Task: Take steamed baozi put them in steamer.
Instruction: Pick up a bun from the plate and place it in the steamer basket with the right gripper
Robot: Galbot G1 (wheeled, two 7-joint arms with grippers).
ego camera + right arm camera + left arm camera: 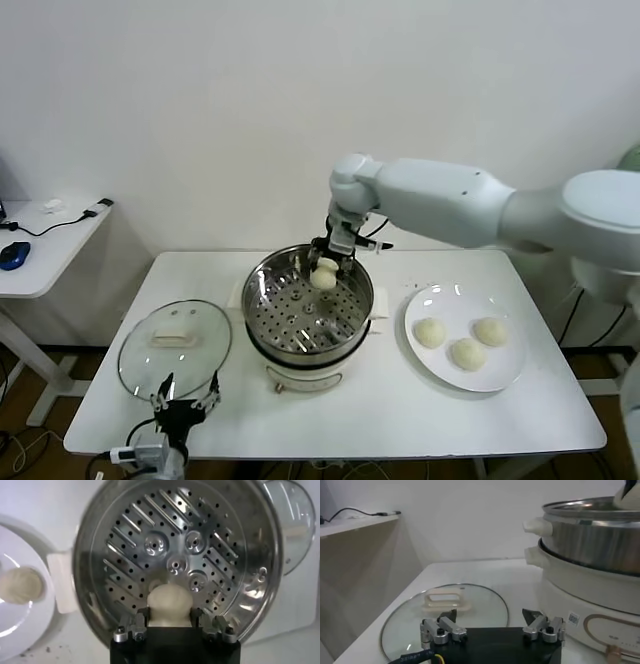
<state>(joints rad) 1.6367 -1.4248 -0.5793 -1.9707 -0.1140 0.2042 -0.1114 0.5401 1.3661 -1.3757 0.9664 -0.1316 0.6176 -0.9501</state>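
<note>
Baozi [169, 602] | clamped in right gripper [170, 625] | above steamer [262, 300] tray

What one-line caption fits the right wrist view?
Right gripper holds a baozi above the steamer and its perforated tray; another bun waits on the plate.

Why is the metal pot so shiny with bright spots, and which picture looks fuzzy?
Head view: room light glints off the steamer and the plate. Right wrist view: the held baozi and right gripper look soft, being so close. Left wrist view: the glass lid reflects faintly.
</note>
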